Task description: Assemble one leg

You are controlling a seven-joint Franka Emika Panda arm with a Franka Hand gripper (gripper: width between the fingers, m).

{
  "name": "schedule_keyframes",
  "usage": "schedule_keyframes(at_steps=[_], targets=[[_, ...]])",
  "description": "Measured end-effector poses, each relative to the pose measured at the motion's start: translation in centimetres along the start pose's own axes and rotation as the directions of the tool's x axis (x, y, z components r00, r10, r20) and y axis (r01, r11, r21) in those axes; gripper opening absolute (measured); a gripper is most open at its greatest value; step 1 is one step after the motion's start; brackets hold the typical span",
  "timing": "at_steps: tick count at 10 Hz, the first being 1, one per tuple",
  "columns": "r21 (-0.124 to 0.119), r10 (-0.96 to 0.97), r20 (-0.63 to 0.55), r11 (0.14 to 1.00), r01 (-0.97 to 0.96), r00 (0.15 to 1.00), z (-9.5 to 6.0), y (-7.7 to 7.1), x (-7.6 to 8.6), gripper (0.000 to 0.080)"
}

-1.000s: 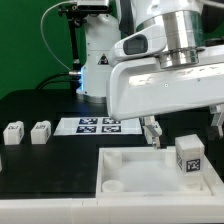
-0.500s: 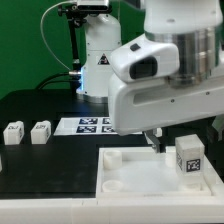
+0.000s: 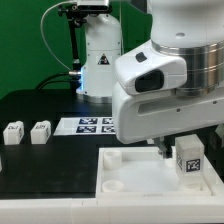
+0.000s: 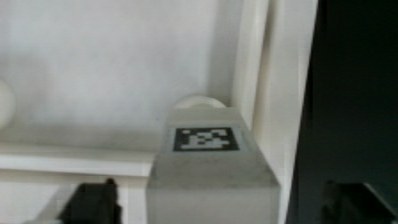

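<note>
Standing upright on the white tray part (image 3: 140,172), the leg (image 3: 190,158) sits near that part's edge on the exterior view's right, in a round corner socket (image 4: 205,101). Its side carries a black-and-white square marker tag (image 4: 210,138). The tag shows a pattern only, with no readable writing. The gripper (image 4: 215,205) hangs over the tray part with jaws spread wide, straddling the leg and gripping nothing. One finger (image 3: 165,150) is visibly clear of the leg. Two more legs (image 3: 26,132) lie off the tray part on the exterior view's left. The marker board (image 3: 98,125) lies behind the tray part.
</note>
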State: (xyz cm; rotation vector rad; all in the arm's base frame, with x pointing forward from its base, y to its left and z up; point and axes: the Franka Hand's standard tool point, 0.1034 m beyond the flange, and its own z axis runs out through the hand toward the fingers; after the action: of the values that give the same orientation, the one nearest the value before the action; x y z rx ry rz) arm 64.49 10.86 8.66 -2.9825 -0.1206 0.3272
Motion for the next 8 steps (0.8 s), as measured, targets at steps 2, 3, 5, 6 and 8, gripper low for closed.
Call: schedule_keyframes(at_steps=[2, 3, 5, 6, 8], targets=[[0.007, 0.217, 0.002, 0.976, -0.217, 0.976, 0.0, -0.3, 0.0, 0.0294], [0.008, 0.306, -0.002, 0.952, -0.306, 0.952, 0.1, -0.4, 0.0, 0.0294], [0.055, 0.575, -0.1, 0.818, -0.573, 0.812, 0.5, -0.8, -1.1, 0.0294], [0.091, 0.682, -0.107, 0.731, -0.676, 0.724, 0.7, -1.2, -1.6, 0.0294], [0.176, 0.871, -0.064, 0.49, -0.853, 0.487, 0.7, -1.6, -1.1, 0.0294]])
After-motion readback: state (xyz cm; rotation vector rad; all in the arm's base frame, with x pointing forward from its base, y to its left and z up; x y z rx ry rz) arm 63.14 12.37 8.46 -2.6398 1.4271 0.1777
